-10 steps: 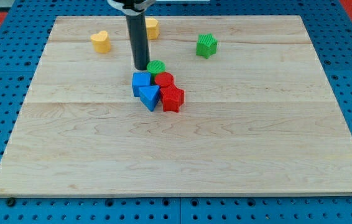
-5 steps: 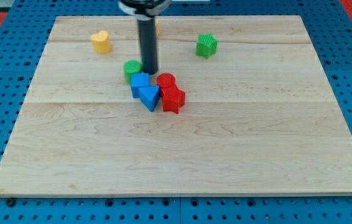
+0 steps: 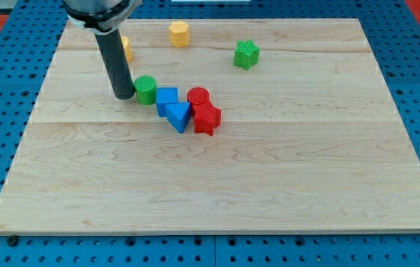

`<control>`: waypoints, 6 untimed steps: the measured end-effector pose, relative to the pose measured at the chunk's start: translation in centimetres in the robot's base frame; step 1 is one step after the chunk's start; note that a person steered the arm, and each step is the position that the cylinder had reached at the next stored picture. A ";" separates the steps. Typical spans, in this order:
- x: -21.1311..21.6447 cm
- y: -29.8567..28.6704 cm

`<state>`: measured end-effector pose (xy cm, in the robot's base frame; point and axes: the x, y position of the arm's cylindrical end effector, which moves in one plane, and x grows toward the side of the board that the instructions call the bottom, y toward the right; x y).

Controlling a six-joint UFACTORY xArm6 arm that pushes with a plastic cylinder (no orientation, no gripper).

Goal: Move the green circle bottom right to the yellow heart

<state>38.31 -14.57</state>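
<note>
The green circle [image 3: 145, 89] sits on the wooden board, just left of the blue blocks. My tip [image 3: 124, 96] rests on the board right at the green circle's left side, touching or nearly touching it. The yellow heart [image 3: 126, 49] lies near the view's top left, mostly hidden behind my rod. It is above and a little left of the green circle.
A blue cube [image 3: 167, 97], a blue triangle [image 3: 178, 116], a red circle [image 3: 197, 96] and a red block [image 3: 206, 117] cluster right of the green circle. A yellow hexagon [image 3: 179, 33] and a green block [image 3: 246, 53] sit near the view's top.
The green circle went left, from above the red circle to left of the blue cube. My tip swung from the circle's left, to its right, and now stands at its left again.
</note>
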 end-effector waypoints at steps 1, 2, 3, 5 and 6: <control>-3.9 -1.4; -4.6 3.0; -4.2 4.5; -3.0 4.8; -3.8 4.4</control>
